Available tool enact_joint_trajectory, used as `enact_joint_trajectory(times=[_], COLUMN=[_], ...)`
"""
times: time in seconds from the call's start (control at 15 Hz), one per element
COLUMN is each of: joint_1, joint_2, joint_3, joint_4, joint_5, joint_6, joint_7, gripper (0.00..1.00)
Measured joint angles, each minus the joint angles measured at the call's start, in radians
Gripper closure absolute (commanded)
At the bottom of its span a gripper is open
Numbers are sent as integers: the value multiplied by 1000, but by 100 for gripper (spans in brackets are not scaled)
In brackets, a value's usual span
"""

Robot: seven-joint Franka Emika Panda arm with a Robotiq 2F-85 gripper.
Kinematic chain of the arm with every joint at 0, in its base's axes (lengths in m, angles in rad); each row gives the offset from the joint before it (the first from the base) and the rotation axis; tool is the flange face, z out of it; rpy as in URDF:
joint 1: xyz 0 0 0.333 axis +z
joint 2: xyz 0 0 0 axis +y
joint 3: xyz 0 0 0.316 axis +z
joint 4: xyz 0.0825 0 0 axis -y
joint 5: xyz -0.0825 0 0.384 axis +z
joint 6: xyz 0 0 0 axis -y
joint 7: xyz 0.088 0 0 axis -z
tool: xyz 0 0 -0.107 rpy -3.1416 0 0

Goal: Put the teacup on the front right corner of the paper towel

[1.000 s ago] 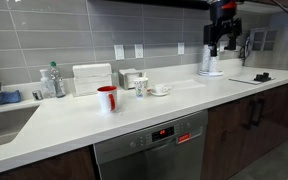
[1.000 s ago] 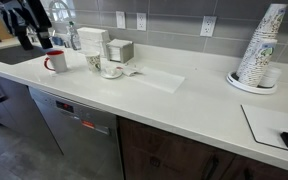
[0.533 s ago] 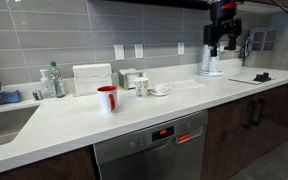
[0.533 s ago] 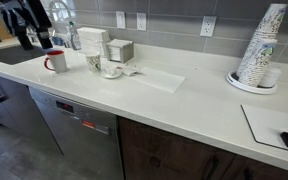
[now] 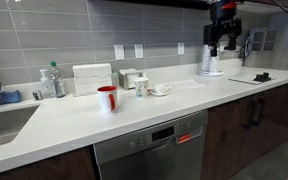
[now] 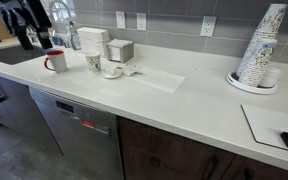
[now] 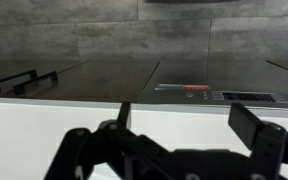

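My pincer [image 5: 222, 47] hangs high, jaws spread wide, empty; staged for approach, I judge. Teacup [image 6: 111, 69] sits near paper towel [image 6: 162, 80].

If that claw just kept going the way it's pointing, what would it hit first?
Probably the bare white counter above the dishwasher: the gripper points down, and the wrist view shows nothing in between. Depth is unclear.
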Motion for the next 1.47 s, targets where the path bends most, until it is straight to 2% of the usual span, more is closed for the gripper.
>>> enact_joint_trajectory(times=[1.07,1.27,1.47], joint_1=[1,21,49], joint_2=[1,30,103], joint_3=[-1,-26,-87], joint_4=[1,11,22], joint_5=[0,9,24], joint_6=[10,95,254], joint_7=[0,-87,-244], gripper=[0,0,0])
